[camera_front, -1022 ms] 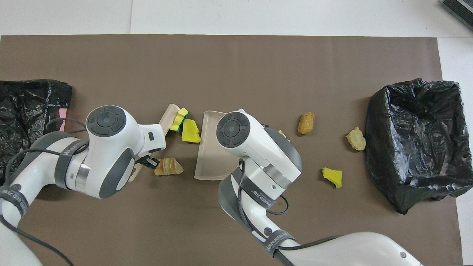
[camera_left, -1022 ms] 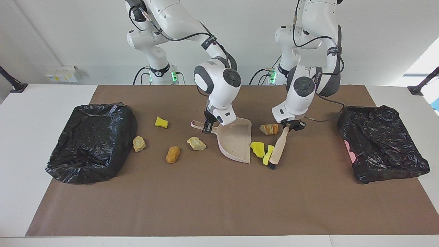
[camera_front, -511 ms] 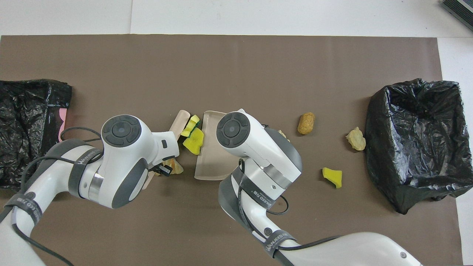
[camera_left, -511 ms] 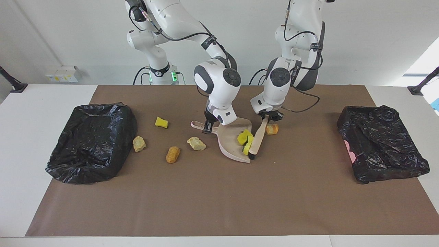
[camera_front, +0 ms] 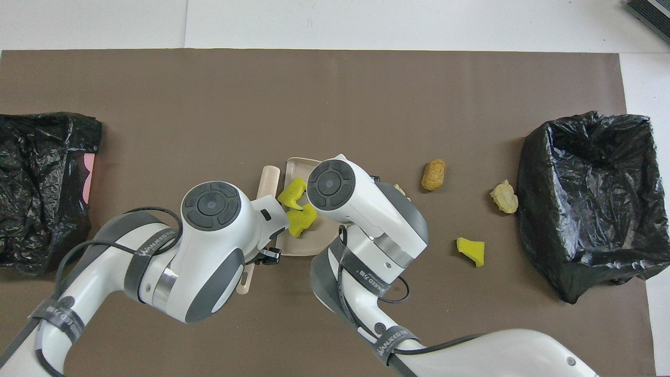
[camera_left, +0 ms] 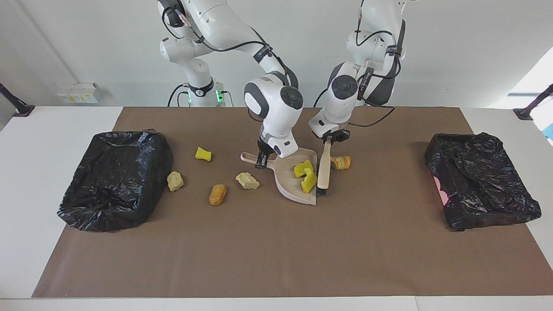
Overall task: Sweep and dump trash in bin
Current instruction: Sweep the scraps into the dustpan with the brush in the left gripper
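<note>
The pale pink dustpan point(camera_left: 288, 183) point(camera_front: 297, 246) lies mid-table, and my right gripper point(camera_left: 260, 161) is shut on its handle. Two yellow trash chunks point(camera_left: 304, 175) point(camera_front: 298, 207) rest inside the pan. My left gripper point(camera_left: 330, 139) is shut on the beige brush point(camera_left: 324, 166) point(camera_front: 268, 180), which stands with its black bristles down at the pan's open edge. Beside the brush, toward the left arm's end, lies a bread-like piece point(camera_left: 341, 162). A yellow chunk point(camera_left: 203, 153) point(camera_front: 471, 250), two tan lumps point(camera_left: 175, 180) point(camera_left: 247, 180) and an orange-brown piece point(camera_left: 217, 194) point(camera_front: 434, 174) lie between the pan and the black-lined bin point(camera_left: 116, 177) point(camera_front: 586, 204).
A second black-bagged container point(camera_left: 479, 179) point(camera_front: 42, 188) sits at the left arm's end of the brown mat point(camera_left: 276, 250). White table edges border the mat.
My left gripper swept the brush toward the dustpan, pushing the two yellow chunks into it. The bread-like piece stayed beside the brush. The right arm and pan held still.
</note>
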